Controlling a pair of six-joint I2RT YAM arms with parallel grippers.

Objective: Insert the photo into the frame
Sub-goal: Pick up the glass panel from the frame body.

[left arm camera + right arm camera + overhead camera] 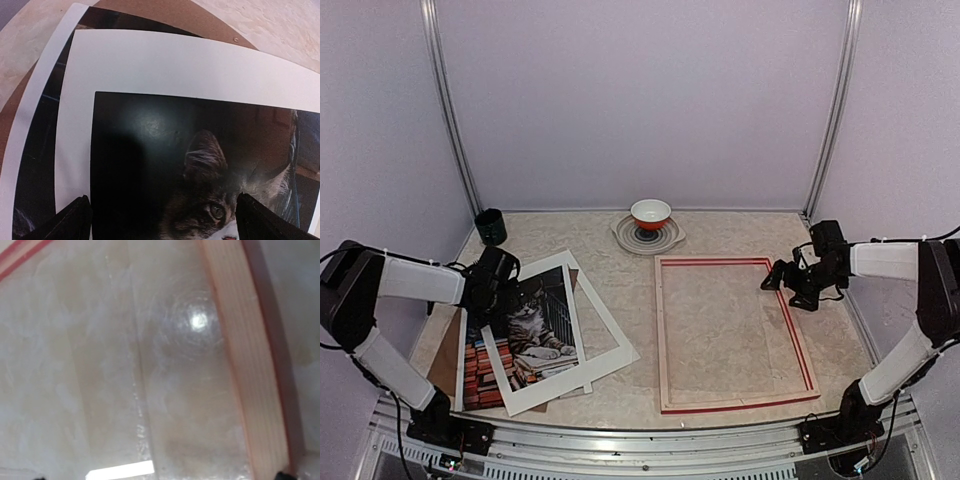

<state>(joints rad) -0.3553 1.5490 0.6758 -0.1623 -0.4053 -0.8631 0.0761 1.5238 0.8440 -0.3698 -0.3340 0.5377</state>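
Top external view: insertion not started.
Near-left, the photo (535, 330) lies beneath the white mat (605, 345); the frame (662, 330) lies back-up beside it, empty. Farther back, left gripper (488, 298) and right gripper (780, 276) gape, holding nothing.

Pale lilac walls (640, 100), marbled beige tabletop (740, 226)

The left arm (420, 283) and right arm (885, 260) match: white tubular links joined by bulky black joint housings, each on a black base. Thin black cables loop alongside the links (plainest near the right arm's upper joint). The left gripper (490, 285) and right gripper (776, 278) are black, and the left one's fingertips (70, 222) are matte black wedges.
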